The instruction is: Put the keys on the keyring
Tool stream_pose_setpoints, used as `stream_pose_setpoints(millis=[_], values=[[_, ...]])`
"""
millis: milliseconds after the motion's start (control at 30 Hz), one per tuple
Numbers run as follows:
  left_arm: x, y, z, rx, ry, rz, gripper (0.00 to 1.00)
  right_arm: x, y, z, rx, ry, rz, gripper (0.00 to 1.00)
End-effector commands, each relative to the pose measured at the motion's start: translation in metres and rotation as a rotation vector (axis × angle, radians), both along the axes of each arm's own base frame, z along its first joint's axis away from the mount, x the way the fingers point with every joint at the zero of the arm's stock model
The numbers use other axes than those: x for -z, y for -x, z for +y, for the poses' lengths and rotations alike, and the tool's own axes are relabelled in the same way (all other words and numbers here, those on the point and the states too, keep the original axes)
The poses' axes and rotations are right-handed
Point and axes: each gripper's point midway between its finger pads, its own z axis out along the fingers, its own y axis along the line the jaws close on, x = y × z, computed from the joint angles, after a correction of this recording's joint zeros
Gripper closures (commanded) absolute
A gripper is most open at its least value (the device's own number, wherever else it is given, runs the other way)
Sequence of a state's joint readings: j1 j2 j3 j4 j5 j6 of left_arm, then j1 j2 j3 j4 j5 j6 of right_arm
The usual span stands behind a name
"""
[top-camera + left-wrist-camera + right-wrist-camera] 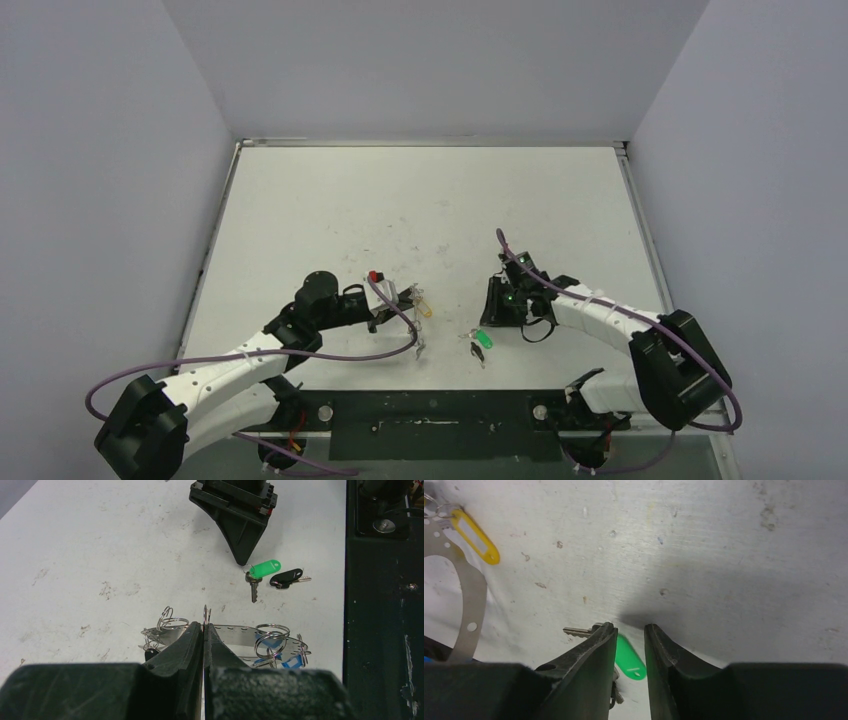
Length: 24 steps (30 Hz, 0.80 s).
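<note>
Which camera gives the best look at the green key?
The left wrist view: the green key lies in plain sight, tag and blade clear, beside the black key. The top view shows only a small green speck. In the right wrist view the right tool hides part of its tag and blade.

White-and-black arms [225, 372], purple cables [330, 356]

The top external camera looked down from high above the near edge over the whole surface [420, 200]. The left wrist camera sat low, facing out past the left gripper [204, 630]. The right wrist camera looked steeply down, very near. Both wrist views shared the keyring [232, 631] and the green-tagged key [263, 569].
</note>
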<state>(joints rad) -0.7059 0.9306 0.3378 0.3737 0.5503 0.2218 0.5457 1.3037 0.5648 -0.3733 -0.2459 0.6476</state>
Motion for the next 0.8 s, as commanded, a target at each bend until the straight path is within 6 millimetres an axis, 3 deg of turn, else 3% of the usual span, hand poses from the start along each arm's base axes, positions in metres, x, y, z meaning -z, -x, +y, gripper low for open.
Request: stream_pose_setpoints(millis=[0, 133, 533, 767], values=[[-0.017, -0.004, -0.004, 0.003, 0.024, -0.042, 1.00, -0.009, -0.008, 0.022, -0.020, -0.124, -0.001, 0.70], [-0.017, -0.004, -0.005, 0.005, 0.024, -0.044, 1.00, -0.011, -0.007, 0.019, -0.012, -0.120, -0.013, 0.63], [-0.015, -0.002, -0.004, 0.008, 0.024, -0.036, 1.00, -0.021, -0.004, 0.011, -0.082, -0.047, -0.058, 0.66], [-0.015, -0.003, -0.004, 0.005, 0.025, -0.034, 1.00, -0.028, -0.001, 0.013, -0.161, 0.096, -0.132, 0.61]])
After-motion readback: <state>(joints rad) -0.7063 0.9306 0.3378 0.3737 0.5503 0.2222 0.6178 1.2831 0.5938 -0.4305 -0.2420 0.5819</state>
